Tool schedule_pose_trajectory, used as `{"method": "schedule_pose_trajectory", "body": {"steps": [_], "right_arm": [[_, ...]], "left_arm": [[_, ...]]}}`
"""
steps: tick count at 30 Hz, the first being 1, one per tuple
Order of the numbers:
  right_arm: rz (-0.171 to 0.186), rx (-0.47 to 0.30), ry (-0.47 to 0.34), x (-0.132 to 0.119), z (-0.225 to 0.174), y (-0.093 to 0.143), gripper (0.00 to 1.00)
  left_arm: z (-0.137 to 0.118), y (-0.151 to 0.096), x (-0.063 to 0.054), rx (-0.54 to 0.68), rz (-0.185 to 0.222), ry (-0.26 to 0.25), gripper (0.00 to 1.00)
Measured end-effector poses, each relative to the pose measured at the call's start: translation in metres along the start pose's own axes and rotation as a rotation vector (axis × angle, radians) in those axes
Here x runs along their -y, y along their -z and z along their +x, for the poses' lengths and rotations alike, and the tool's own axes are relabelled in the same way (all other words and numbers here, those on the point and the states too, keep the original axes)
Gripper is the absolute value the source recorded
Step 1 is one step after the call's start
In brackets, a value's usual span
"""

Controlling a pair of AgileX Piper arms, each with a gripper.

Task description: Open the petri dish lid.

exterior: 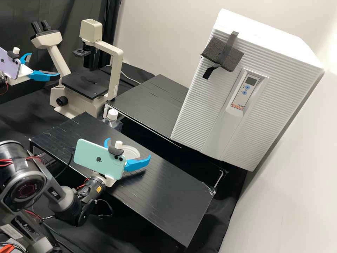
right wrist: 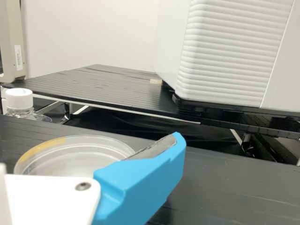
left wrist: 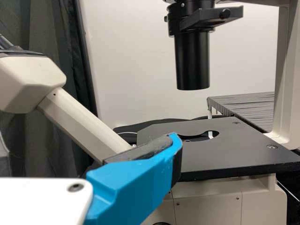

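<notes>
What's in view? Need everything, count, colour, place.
Petri dish: 1, clear, near platform
Platforms: 2, black, near and far
Bottle: 1, clear, white cap, between platforms
Microscope: 1, cream/black, beside far platform
Cabinet: 1, white, far platform
Foam block: 1, dark grey, taped to cabinet
Curtain: 1, dark, behind microscope
Cloth: black, under platforms
Phones: 2, purple, mint, one per gripper
Left gripper: 1, white/blue, open, by microscope
Right gripper: 1, white/blue, open, at dish
</notes>
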Motion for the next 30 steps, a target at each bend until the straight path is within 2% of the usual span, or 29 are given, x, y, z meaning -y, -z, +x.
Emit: {"method": "schedule_pose_trajectory", "body": {"steps": [4, 26, 30], "right_arm": [[-0.002, -0.02, 0.028, 0.0021, -0.0004, 0.0013, 1.0], [0.022, -0.014, 0.03, 0.0051, 0.002, 0.0011, 1.0], [0.012, -0.013, 0.029, 0.0059, 0.0027, 0.0018, 1.0]], "left_arm": [[0.0, 0.0, 0.0, 0.0, 0.0, 0.0, 1.0], [0.0, 0.0, 0.0, 0.0, 0.0, 0.0, 1.0], [0.0, 0.0, 0.0, 0.0, 0.0, 0.0, 1.0]]}}
